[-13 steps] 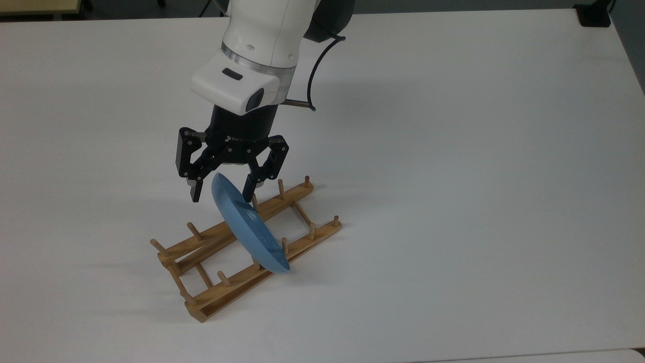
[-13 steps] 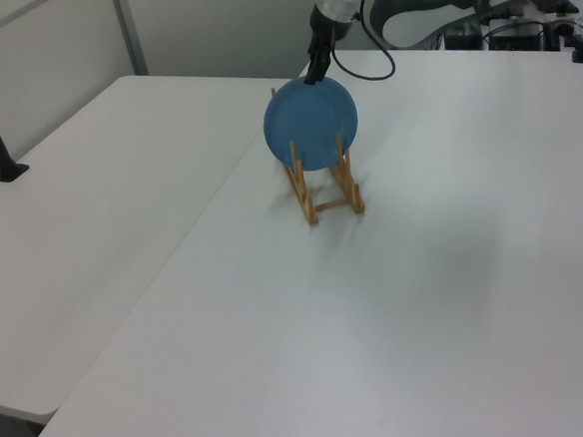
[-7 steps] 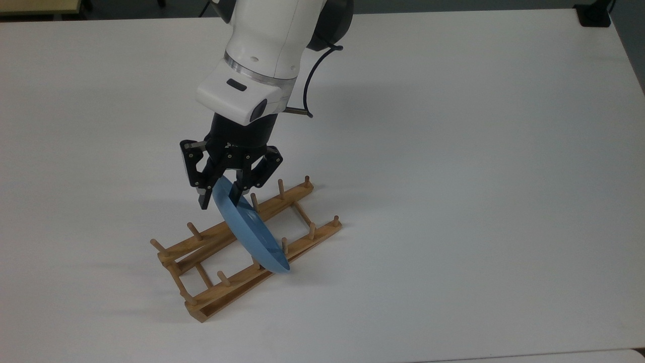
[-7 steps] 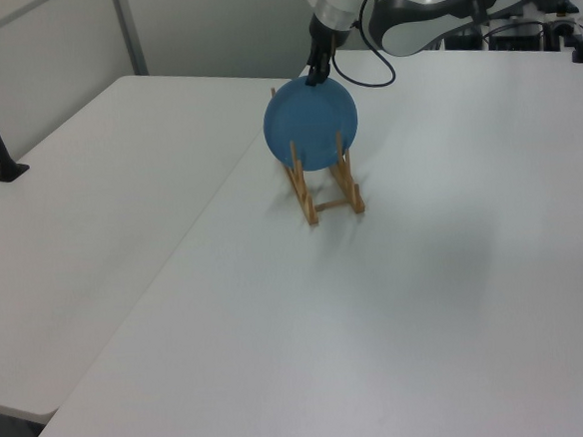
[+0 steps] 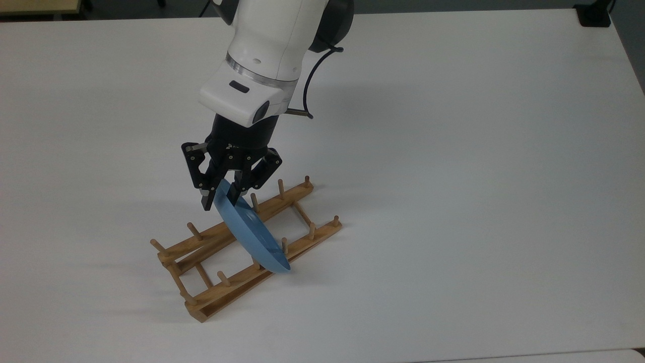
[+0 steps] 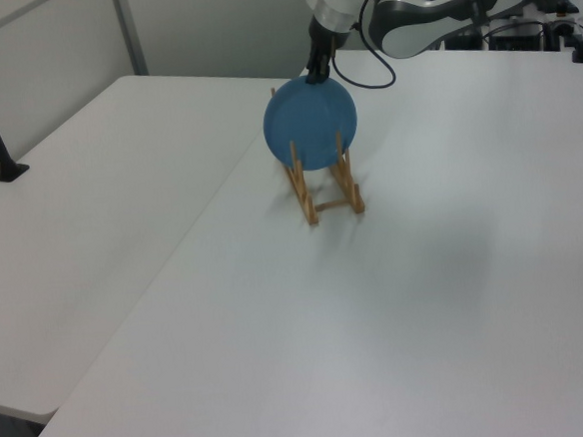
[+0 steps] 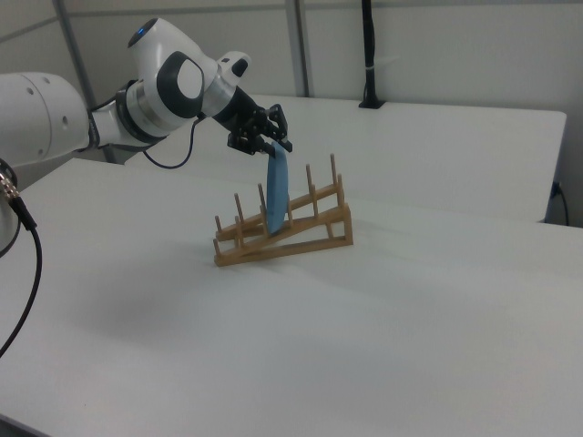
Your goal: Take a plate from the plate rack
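**Supervisor:** Where did the plate stand when you looked?

**Operator:** The plate [image 5: 252, 232] stood on edge in the plate rack [image 5: 237, 252], slotted between the pegs about midway along the rails. In the right view it leaned a little off upright, and its lower rim sat down between the two rails. In the left view I saw its full round face [image 6: 311, 123], so its disc ran across the rack, at right angles to the rails.

**Supervisor:** And the gripper?

**Operator:** The gripper [image 5: 219, 197] was at the plate's top rim, coming down from above at a slant. I read the two fingers as still closing in on the rim, one on each face, with the blue edge not yet pinched between them. From the top view I took it as just a straddle of the plate, not yet a grip.

**Supervisor:** What did the lift turn on?

**Operator:** On the plate lying directly below the jaws, with its plane lined up between the fingers. I judged the pull had to go up along that plane, or the lower rim might catch a peg and drag the rack across the table [image 5: 478, 176].
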Robot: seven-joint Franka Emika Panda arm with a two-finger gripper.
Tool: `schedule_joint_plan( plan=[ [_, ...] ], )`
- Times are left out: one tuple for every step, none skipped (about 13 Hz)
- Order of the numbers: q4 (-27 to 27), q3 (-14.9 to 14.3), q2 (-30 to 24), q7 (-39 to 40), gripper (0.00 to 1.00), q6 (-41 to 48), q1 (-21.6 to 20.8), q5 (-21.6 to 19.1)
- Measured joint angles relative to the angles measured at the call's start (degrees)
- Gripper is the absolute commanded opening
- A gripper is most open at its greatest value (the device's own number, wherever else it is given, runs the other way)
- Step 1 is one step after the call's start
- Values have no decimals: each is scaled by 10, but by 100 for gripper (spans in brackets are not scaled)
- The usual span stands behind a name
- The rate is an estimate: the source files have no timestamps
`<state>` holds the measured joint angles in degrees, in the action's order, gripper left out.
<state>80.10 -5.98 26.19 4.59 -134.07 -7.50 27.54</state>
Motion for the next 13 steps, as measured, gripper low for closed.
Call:
schedule_joint_plan(
  plan=[
    [0,0,0,0,21,0,0,4],
    [0,0,0,0,17,0,-1,11],
    [-1,0,0,0,16,0,-1,18],
    [-2,0,0,0,16,0,-2,25],
    [-2,1,0,0,16,0,-2,31],
    [-3,1,0,1,15,0,-2,35],
    [-4,1,0,1,14,0,-2,37],
    [-4,1,0,1,14,0,-2,40],
    [-5,1,0,1,13,0,-2,41],
    [-5,1,0,1,13,0,-2,42],
    [-6,1,-1,2,13,0,-2,42],
    [-7,1,-3,2,13,0,-2,42],
    [-9,1,-5,3,13,0,-2,42]
  ],
)
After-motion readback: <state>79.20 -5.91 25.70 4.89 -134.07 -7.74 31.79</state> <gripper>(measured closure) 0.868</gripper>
